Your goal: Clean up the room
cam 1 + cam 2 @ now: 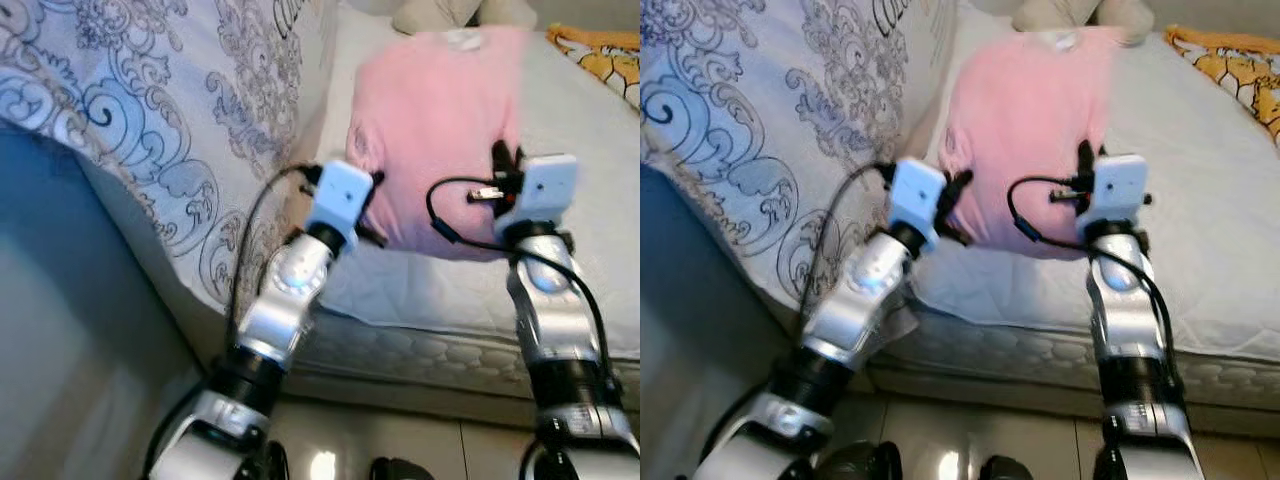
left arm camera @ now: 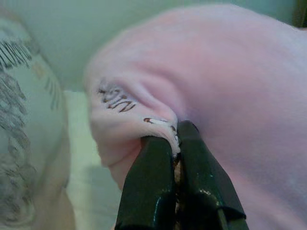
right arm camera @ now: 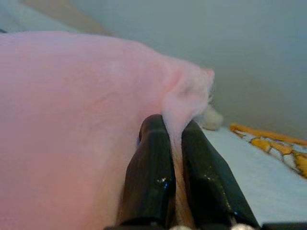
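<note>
A pink pillow is held up over the white mattress, between my two arms. My left gripper is shut on the pillow's near left corner, pinching a fold of pink fabric with brown lettering. My right gripper is shut on the pillow's right edge, with pink cloth squeezed between its black fingers. In the eye views both wrist cameras sit at the pillow's left and right sides.
A quilt with blue and grey scrollwork hangs over the bed's left side. A yellow patterned cloth lies at the back right and a beige plush at the bed's head. The quilted mattress edge stands before my arms; shiny floor below.
</note>
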### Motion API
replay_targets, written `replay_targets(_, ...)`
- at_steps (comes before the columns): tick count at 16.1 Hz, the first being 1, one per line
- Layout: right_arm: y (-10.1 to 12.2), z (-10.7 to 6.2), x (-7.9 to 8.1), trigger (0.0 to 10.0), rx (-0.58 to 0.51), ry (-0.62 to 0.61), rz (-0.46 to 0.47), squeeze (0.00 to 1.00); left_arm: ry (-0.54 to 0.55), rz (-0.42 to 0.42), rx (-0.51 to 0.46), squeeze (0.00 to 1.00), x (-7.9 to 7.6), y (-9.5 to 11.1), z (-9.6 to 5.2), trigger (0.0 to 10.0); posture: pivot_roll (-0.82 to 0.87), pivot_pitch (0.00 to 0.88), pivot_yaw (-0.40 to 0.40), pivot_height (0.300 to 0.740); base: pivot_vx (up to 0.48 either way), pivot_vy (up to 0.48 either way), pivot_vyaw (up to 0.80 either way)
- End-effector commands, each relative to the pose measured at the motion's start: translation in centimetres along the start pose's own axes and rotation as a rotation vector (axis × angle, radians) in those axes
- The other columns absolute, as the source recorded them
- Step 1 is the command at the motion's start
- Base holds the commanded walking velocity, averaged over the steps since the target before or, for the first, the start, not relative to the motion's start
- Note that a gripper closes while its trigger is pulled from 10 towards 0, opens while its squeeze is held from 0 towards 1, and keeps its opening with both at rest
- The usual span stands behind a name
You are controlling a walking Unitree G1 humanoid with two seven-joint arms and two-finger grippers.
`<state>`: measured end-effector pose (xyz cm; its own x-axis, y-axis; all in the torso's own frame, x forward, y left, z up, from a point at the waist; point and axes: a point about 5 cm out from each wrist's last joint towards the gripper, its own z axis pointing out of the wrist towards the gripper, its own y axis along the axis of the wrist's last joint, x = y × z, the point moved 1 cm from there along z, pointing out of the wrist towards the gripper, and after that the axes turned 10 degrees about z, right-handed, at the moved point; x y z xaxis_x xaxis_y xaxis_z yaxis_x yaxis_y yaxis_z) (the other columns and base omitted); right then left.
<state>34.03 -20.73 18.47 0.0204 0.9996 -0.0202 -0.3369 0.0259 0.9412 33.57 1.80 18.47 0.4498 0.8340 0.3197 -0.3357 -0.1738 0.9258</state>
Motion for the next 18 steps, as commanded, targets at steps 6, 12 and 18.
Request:
replay_targets(6,1.2,-0.4,0.6,10.0,-0.031,-0.049,0.04,0.0,-0.021,0.006,-0.079,0.0,0.2,2.3,0.8,10.0,-0.06,0.0,-0.003,0.74,0.0,-0.219,0.0)
replay_targets(12,0.8,-0.5,1.3,10.0,0.003,-0.033,0.048,0.0,-0.032,0.001,-0.04,0.0,0.0,1.5,0.8,10.0,-0.05,0.0,-0.01,0.74,0.049,-0.432,0.0)
replay_targets(18,0.7,-0.5,1.7,10.0,0.01,-0.043,0.085,0.0,0.022,-0.053,-0.012,0.0,1.3,0.8,0.7,10.0,-0.05,0.0,-0.012,0.74,0.0,0.0,0.0)
